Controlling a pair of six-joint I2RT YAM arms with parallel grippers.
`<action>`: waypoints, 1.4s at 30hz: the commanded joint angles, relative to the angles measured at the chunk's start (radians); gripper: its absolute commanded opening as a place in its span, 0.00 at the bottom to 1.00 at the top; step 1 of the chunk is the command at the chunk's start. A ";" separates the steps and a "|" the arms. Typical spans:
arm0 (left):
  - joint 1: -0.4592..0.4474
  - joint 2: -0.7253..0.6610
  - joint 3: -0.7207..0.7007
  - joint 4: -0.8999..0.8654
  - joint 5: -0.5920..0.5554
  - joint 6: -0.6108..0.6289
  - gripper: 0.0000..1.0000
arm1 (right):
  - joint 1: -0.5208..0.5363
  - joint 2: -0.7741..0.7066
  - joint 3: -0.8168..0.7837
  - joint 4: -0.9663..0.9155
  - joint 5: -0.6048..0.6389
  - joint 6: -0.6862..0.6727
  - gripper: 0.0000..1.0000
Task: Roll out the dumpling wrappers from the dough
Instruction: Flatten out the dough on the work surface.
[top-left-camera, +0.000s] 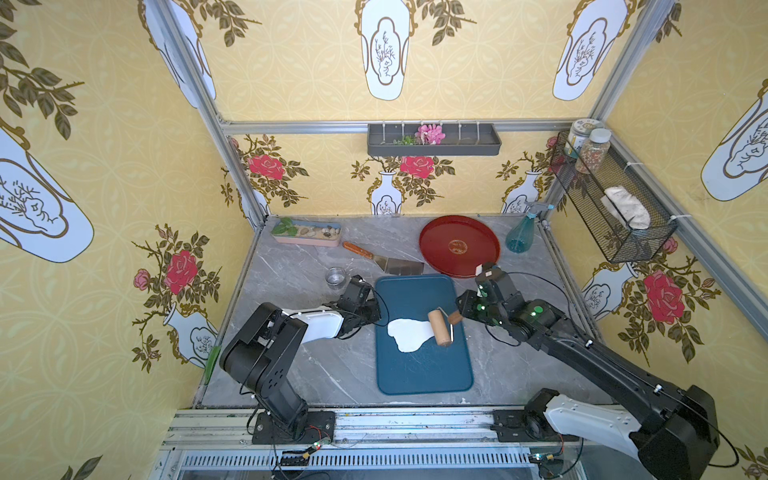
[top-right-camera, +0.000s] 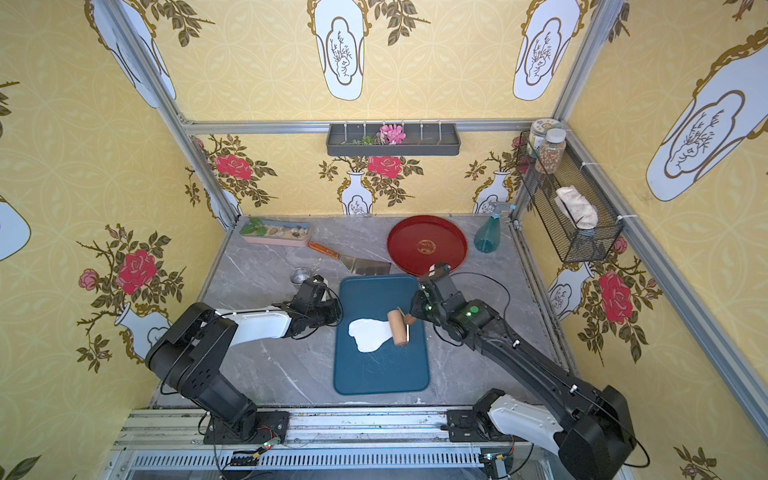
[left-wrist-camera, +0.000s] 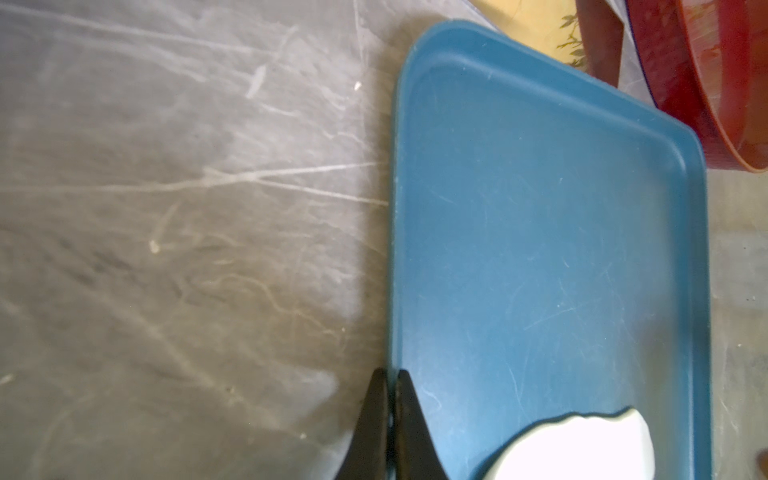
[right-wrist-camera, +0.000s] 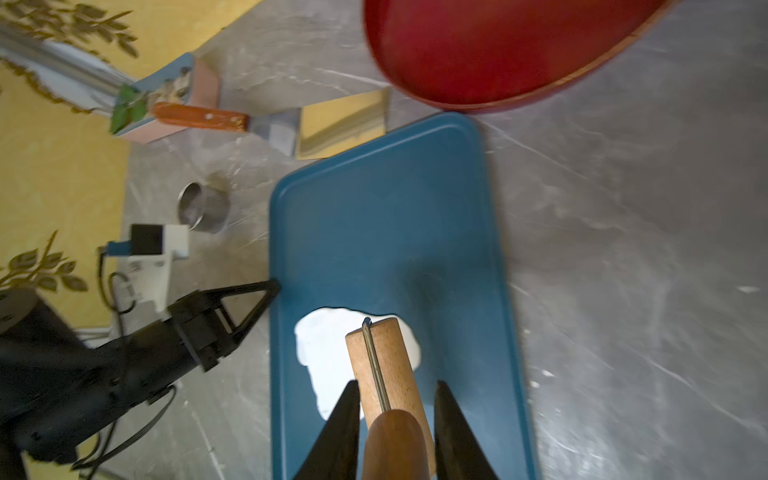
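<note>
Gripping a rolling pin by its dark handle (right-wrist-camera: 395, 440), the right gripper (right-wrist-camera: 397, 386) has its jaws set on either side of the wood. The pale roller (right-wrist-camera: 399, 357) is held above one edge of the dough (top-left-camera: 409, 334), a flat, ragged white sheet resting about mid-way along the blue tray (top-left-camera: 424, 374).

The left gripper (left-wrist-camera: 391, 374) has its jaws pressed together, tips at the tray's rim on the side away from the roller. The rim's line runs into the slit between them, and I cannot tell whether it is pinched.

Beyond the tray's far edge, a scraper (top-left-camera: 384, 258) with an orange-brown handle lies with its blade just beside the tray. A red round plate (top-left-camera: 459, 246) sits just beside the far corner, a small steel cup (top-left-camera: 336, 276) near the left arm's wrist, and a teal spray bottle (top-left-camera: 521, 235) and a pink planter box (top-left-camera: 305, 233) at the back of the grey bench (top-left-camera: 332, 370).

On the walls hang a grey shelf (top-left-camera: 434, 148) with pink flowers and a wire basket (top-left-camera: 615, 232) holding two jars (top-left-camera: 592, 151) and a pale cloth.

The plate's gold emblem and the jar labels are too small to read.

The right arm stretches in a long diagonal from the near rail, wrist bent down. The left arm is folded, elbow raised, forearm level toward the tray.
</note>
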 joint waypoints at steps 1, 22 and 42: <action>0.002 0.012 -0.011 -0.108 -0.020 0.010 0.00 | 0.077 0.108 0.089 0.129 0.010 -0.011 0.00; 0.002 0.012 -0.011 -0.108 -0.018 0.012 0.00 | 0.045 0.501 0.264 0.013 -0.129 0.100 0.00; 0.002 0.014 -0.011 -0.109 -0.024 0.010 0.00 | -0.229 0.228 -0.050 -0.140 -0.091 0.002 0.00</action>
